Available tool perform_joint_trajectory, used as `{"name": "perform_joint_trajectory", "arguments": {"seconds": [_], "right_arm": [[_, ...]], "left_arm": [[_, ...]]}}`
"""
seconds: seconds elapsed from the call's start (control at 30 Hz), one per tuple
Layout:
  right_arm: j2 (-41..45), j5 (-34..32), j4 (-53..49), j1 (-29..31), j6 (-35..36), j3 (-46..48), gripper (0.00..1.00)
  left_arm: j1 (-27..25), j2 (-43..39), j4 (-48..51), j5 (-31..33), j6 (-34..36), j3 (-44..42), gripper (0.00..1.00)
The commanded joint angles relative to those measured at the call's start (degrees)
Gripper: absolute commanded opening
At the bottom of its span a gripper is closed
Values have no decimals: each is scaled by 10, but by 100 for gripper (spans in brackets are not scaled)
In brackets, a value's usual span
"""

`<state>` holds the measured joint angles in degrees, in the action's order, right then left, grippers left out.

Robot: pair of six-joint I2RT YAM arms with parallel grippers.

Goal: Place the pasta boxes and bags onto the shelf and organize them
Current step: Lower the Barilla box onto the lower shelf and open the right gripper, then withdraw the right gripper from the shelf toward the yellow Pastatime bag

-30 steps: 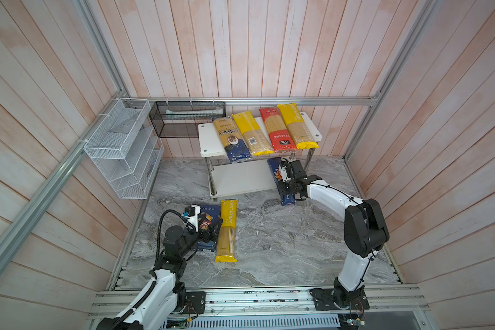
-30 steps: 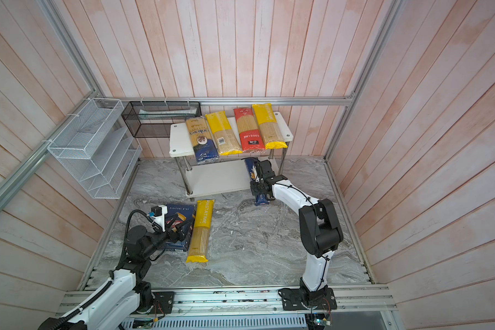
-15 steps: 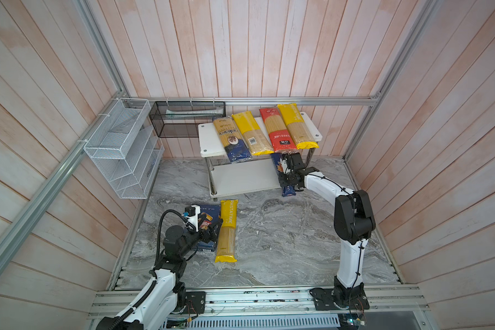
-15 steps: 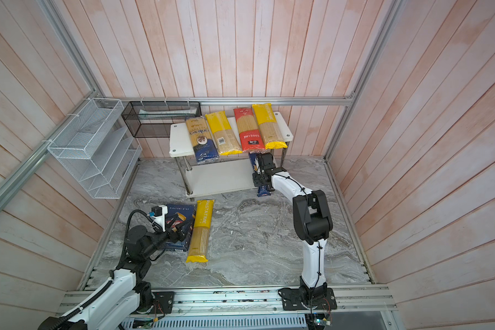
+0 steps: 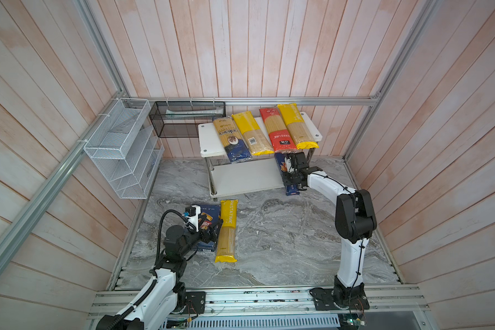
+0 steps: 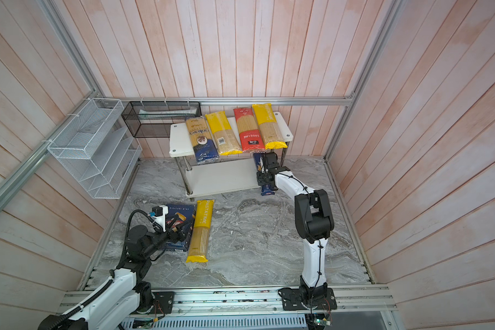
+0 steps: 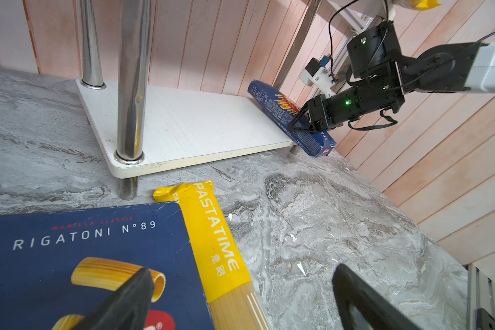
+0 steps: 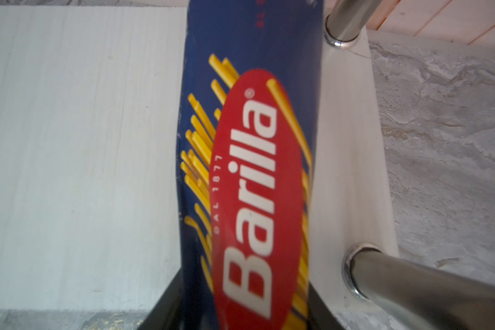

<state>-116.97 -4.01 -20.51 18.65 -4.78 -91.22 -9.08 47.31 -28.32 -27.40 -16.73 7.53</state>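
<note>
The narrow dark blue Spaghetti box [image 8: 249,171] lies along the right edge of the shelf's lower board [image 5: 246,177], its near end sticking out over the floor. My right gripper [image 8: 246,314] is opening at its sides between the right-hand posts, as both top views show [image 5: 293,174] [image 6: 265,174]. Four bags lie side by side on the top board [image 5: 207,137]: clear blue-ended [image 5: 232,137], yellow [image 5: 252,134], red [image 5: 276,131], yellow [image 5: 296,125]. On the floor the wide Rigatoni box [image 7: 83,243] lies beside a yellow PASTATIME bag [image 7: 215,228]. My left gripper [image 7: 240,300] hovers open over both.
A white wire rack [image 5: 123,148] hangs on the left wall and a black mesh basket [image 5: 187,118] on the back wall beside the shelf. Chrome posts [image 8: 383,271] stand close to the narrow box. Wooden walls enclose the marble floor [image 5: 283,243].
My right gripper has moved the narrow box a little further back and to the right over the lower board. The left arm has stayed put.
</note>
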Motion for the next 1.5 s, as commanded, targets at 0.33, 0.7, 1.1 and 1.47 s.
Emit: {"name": "perform_joint_trajectory", "arguments": {"seconds": [0.33,0.7,1.1,1.47], "right_arm": [[82,18,24,-2,-23,68,61],[228,30,47,1,-53,213,63],[351,141,116,5,-93,382,65],[295,181,210,6,-111,401,66]], "left_arm": [[-2,1,-17,-11,6,-4,100],[-2,8,-18,-13,6,-2,100],[-2,12,-20,-12,6,-1,100],[-2,9,-18,-10,6,-1,100]]}}
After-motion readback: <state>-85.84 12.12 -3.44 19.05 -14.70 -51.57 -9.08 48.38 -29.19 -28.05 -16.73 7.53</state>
